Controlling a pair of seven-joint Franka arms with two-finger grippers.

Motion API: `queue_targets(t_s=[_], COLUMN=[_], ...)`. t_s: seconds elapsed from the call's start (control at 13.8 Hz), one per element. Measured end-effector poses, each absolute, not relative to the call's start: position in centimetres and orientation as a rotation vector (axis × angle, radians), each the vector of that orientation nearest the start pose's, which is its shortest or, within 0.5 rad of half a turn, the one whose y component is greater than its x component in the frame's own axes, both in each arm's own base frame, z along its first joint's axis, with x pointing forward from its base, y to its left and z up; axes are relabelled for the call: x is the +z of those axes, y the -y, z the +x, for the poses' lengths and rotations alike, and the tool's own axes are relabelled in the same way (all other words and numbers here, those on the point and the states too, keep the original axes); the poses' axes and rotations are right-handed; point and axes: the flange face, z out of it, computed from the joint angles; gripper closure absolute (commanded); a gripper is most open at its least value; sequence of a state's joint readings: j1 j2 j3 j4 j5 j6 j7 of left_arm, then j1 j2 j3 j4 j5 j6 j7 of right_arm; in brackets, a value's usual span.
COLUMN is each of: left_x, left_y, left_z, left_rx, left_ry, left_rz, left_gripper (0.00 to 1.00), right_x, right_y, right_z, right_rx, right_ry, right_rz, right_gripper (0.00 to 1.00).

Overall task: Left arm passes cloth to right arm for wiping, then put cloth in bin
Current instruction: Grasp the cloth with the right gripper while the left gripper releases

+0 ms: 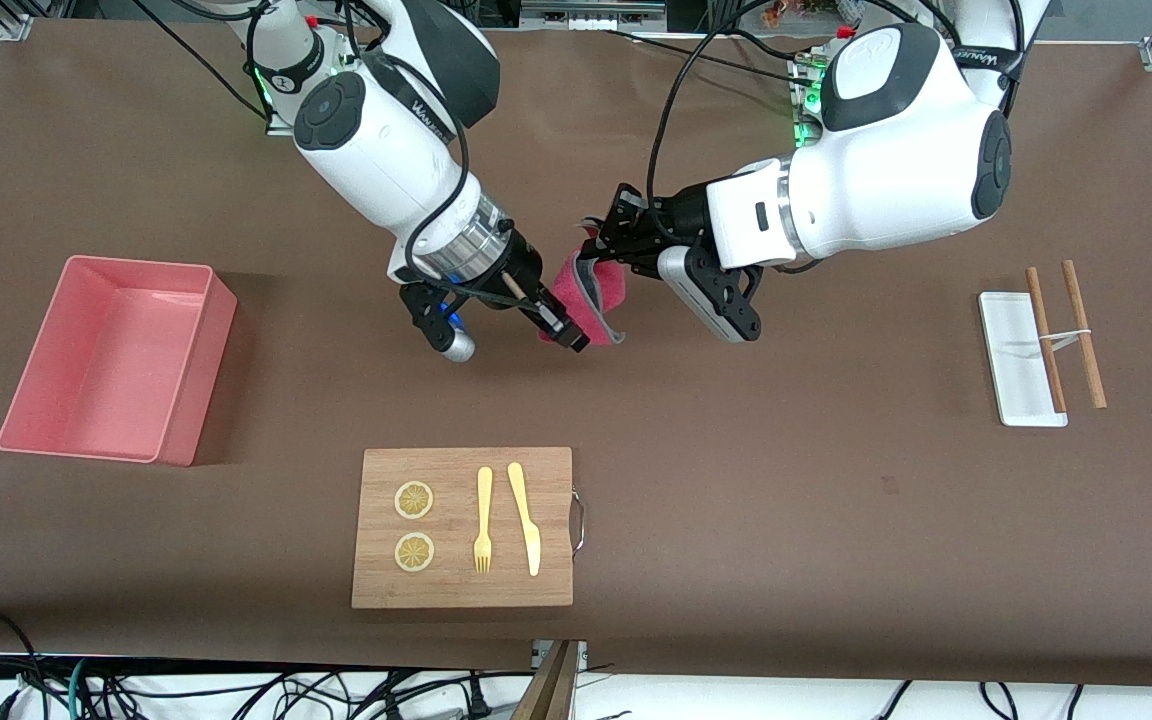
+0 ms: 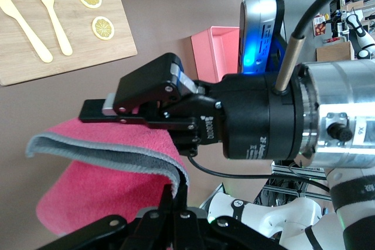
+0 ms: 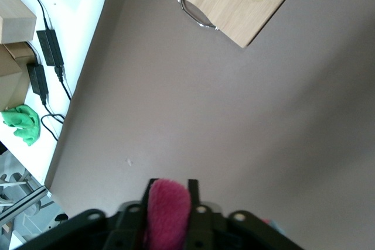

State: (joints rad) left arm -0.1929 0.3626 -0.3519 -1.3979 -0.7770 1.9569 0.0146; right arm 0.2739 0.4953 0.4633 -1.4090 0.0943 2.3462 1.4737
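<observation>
The magenta-pink cloth (image 1: 598,288) with grey edging hangs in the air over the middle of the table, held from one end. My left gripper (image 1: 593,250) is shut on its grey-edged upper corner; in the left wrist view the two fingers pinch the edge (image 2: 181,184) of the cloth (image 2: 105,144). My right gripper (image 1: 566,335) is closing on the cloth's lower part. In the right wrist view a pink fold (image 3: 169,209) fills the gap of that gripper (image 3: 170,188). The salmon-pink bin (image 1: 198,372) stands empty toward the right arm's end of the table.
A wooden cutting board (image 1: 556,500) with two lemon slices, a yellow fork and a yellow knife lies nearer the front camera than the grippers. A white tray (image 1: 1021,360) with two chopsticks (image 1: 1083,335) lies toward the left arm's end.
</observation>
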Motion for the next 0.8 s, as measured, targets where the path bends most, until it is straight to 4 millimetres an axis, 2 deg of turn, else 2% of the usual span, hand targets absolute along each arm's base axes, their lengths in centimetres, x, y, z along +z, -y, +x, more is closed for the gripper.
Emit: queue_targets(t_s=[0.22, 0.29, 0.58, 0.8], left_x=[55.6, 55.6, 55.5, 55.1], left_y=[36.0, 36.0, 35.2, 32.9], left_z=[58.7, 58.8, 59.1, 59.4], left_rx=[-0.037, -0.037, -0.041, -0.082], left_ry=[0.328, 0.326, 0.321, 0.369], left_rz=[2.228, 2.229, 2.238, 2.317], left_gripper=[1.0, 0.01, 0.0, 0.0], right_x=[49.8, 49.9, 49.4, 49.1], right_y=[-42.9, -42.7, -42.2, -42.1], right_z=[59.4, 59.6, 60.1, 60.2], right_rx=[0.03, 0.026, 0.016, 0.014], right_ry=[-1.126, -1.13, -1.124, -1.118], right_rz=[-2.316, -2.313, -2.324, -2.332], right_gripper=[1.0, 1.0, 1.0, 1.0])
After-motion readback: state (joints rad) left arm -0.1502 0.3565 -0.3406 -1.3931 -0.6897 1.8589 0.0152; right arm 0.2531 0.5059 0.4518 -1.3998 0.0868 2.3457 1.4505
